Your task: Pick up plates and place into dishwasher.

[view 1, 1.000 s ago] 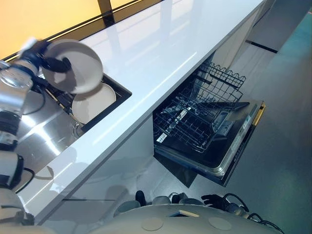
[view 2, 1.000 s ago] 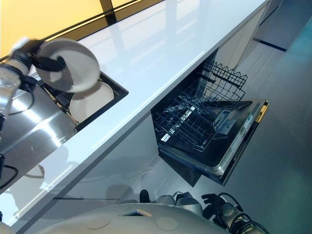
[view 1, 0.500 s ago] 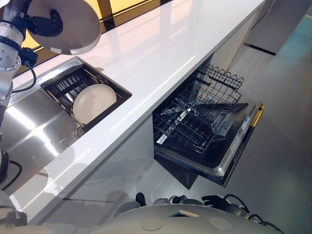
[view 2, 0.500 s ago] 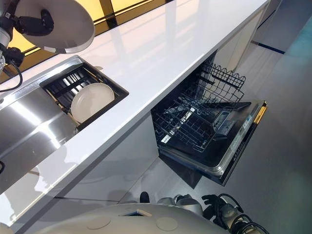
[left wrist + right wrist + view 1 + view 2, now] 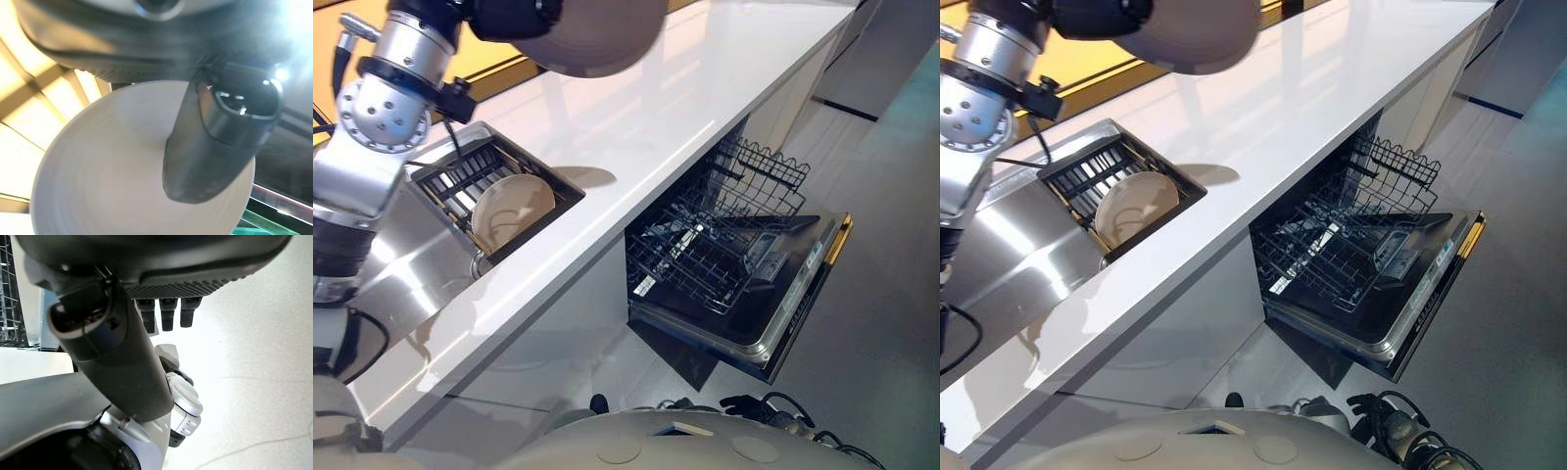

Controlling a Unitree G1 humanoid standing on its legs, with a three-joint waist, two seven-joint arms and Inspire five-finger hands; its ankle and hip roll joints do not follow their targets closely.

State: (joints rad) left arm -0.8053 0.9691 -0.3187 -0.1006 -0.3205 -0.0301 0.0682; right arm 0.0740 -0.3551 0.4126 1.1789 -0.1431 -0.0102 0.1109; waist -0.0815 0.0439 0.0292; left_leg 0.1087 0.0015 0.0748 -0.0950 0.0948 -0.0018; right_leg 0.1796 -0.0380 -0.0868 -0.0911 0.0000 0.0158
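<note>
Plate [image 5: 597,34] pinched in my left hand [image 5: 514,15], thumb [image 5: 215,142] pressed across its face, high above the bench [image 5: 636,108]; I should swing it slowly toward the dishwasher rack [image 5: 705,250], keeping it edge-down, right hand [image 5: 166,316] relaxed, holding nothing.

Glossy white countertop [image 5: 636,108] (brushed-steel sink [image 5: 396,259]), wire rack [image 5: 705,250]
</note>
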